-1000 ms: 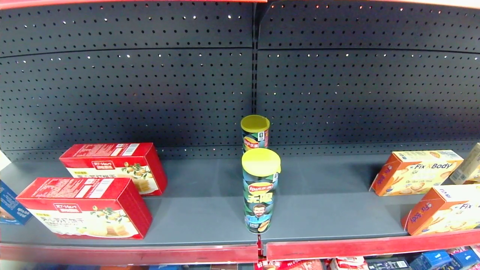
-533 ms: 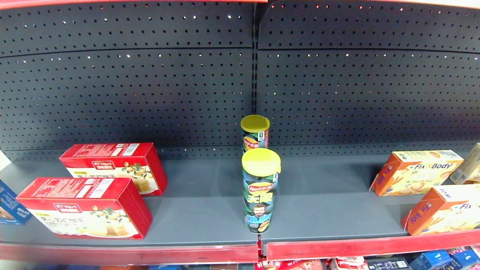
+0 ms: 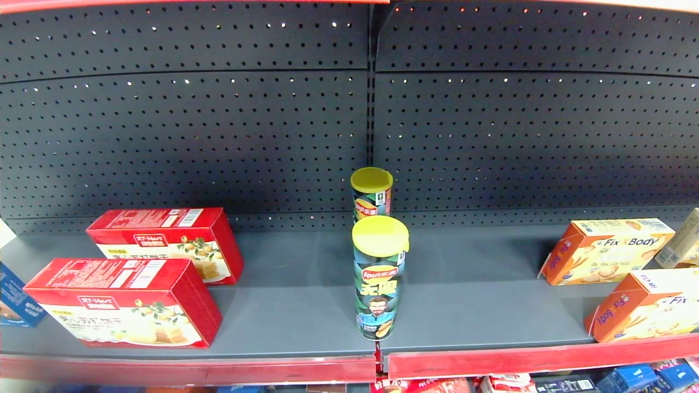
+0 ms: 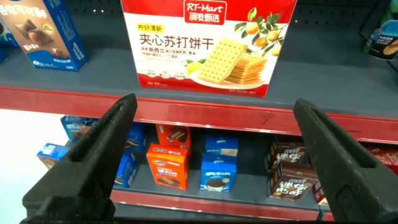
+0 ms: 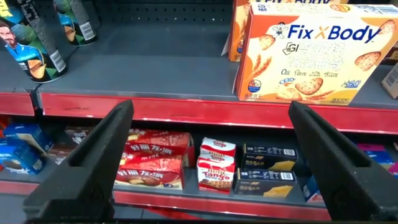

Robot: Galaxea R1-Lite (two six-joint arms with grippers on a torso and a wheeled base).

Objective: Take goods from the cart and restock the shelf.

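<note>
The left gripper (image 4: 211, 168) is hanging just in front of the grey metal shelf (image 3: 464, 305) with its red front lip, black fingers (image 4: 93, 158) spread wide and gripping nothing, and is facing the near red cardboard cracker box (image 4: 208, 46). The right gripper (image 5: 208, 168) is hanging farther right, its fingers also gaping wide and empty, and is facing the near orange cardboard biscuit box (image 5: 311, 53). Below the lip, small snack packs (image 5: 214, 165) are sitting on a lower tier. On the shelf's near row, the red box is lying at the left, a blue carton (image 3: 16, 305) is poking in at the far left edge, the near tall cylindrical chip can with a yellow lid (image 3: 378, 278) is standing upright at the centre, and the orange box is sitting at the right. Farther back, the far red cracker box (image 3: 169, 243) is lying behind the near one, the far yellow-lidded chip can (image 3: 371, 194) is standing directly behind the near can, and the far orange biscuit box (image 3: 606, 250) is resting at the right. The dark perforated back panel (image 3: 218, 136) is closing off the rear.
</note>
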